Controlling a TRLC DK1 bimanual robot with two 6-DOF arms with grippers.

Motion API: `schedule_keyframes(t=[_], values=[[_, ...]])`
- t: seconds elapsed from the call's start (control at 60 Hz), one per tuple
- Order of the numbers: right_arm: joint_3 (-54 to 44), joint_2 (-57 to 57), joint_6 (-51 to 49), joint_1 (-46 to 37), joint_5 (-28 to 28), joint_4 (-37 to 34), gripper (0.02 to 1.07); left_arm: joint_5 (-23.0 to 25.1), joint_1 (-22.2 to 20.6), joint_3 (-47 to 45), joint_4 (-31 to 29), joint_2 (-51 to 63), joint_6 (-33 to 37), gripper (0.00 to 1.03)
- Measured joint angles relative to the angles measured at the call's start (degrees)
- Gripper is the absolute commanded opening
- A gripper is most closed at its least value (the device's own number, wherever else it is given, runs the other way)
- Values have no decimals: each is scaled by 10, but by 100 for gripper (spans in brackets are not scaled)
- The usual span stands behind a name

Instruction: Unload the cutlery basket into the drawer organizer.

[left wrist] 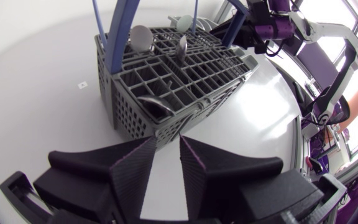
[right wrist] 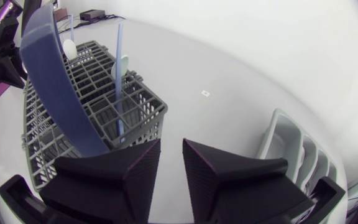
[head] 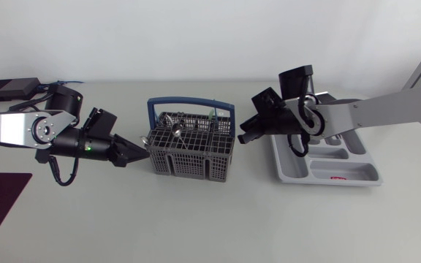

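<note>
The basket [head: 188, 164] stood mid-counter [head: 196, 226], with the organizer [head: 298, 169] apart on its right. The left claw [head: 143, 153] (narrowly parted, empty) sat just beside the basket's left wall. The right claw [head: 244, 136], likewise narrow and empty, hung by its right rim. Bare counter lay in front.

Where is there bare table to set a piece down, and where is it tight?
Bare table runs wide along the near edge, in front of the basket and organizer. A narrower strip lies between those two. Crowded: left tool close to the basket's left wall, right tool by its right end.
</note>
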Motion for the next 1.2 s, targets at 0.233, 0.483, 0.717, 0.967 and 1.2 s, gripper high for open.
schedule_keyframes(t=[0.233,0.483,0.717,0.967,1.2], values=[[-51,-100,-8,-15,0,-23,84,0,16,-16,-2,-5,1,47],[-92,-181,-8,0,-2,-52,88,-1,46,-13,-2,-7,2,48],[-130,-209,-3,33,-1,-64,88,-11,52,8,12,12,-3,48],[-140,-256,5,67,12,-95,88,-19,43,23,20,32,-15,48],[-151,-287,5,80,16,-106,88,-27,11,24,26,32,-22,48]])
